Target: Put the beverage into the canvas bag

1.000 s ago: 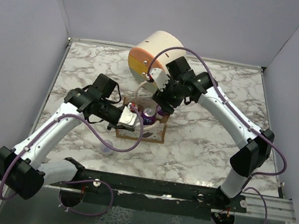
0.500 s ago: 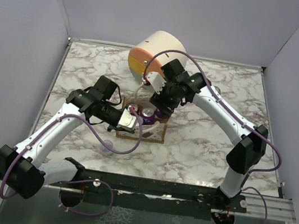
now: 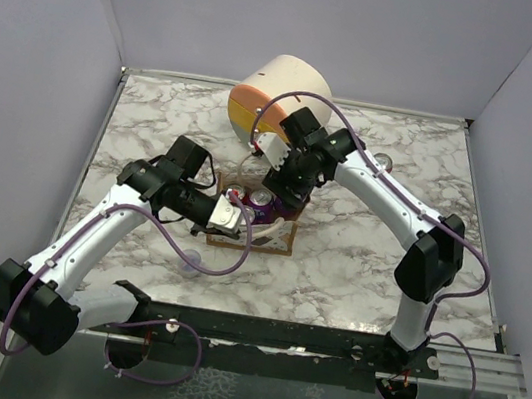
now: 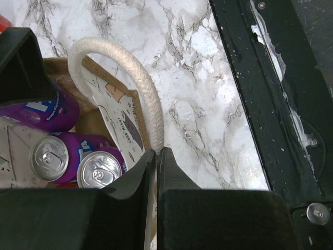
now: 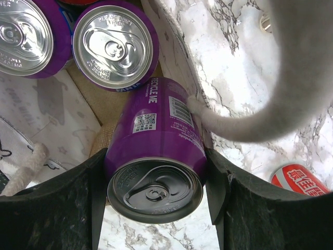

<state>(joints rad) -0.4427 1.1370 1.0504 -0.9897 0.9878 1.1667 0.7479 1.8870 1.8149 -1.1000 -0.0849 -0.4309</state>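
Note:
The tan canvas bag [image 3: 259, 231] stands mid-table with purple cans inside. My right gripper [image 3: 283, 190] is shut on a purple beverage can [image 5: 154, 148] and holds it tilted over the bag's far edge, its top toward the camera. Two more purple cans [image 5: 113, 46] stand upright in the bag below it. My left gripper [image 4: 156, 154] is shut on the bag's near rim at the foot of a white rope handle [image 4: 140, 88]. Two upright purple cans [image 4: 99, 169] and the held can show in the left wrist view. The other white handle [image 5: 291, 99] crosses the right wrist view, blurred.
A large cream cylinder with orange and yellow drawers [image 3: 274, 100] stands just behind the bag. A red can [image 5: 301, 179] lies on the marble beside the bag. A small pale object [image 3: 192, 264] lies near the left arm. A black rail [image 4: 270, 94] edges the table's front.
My right arm has moved down, bringing the purple can lower over the bag's far edge. The left gripper has stayed on the bag's rim.

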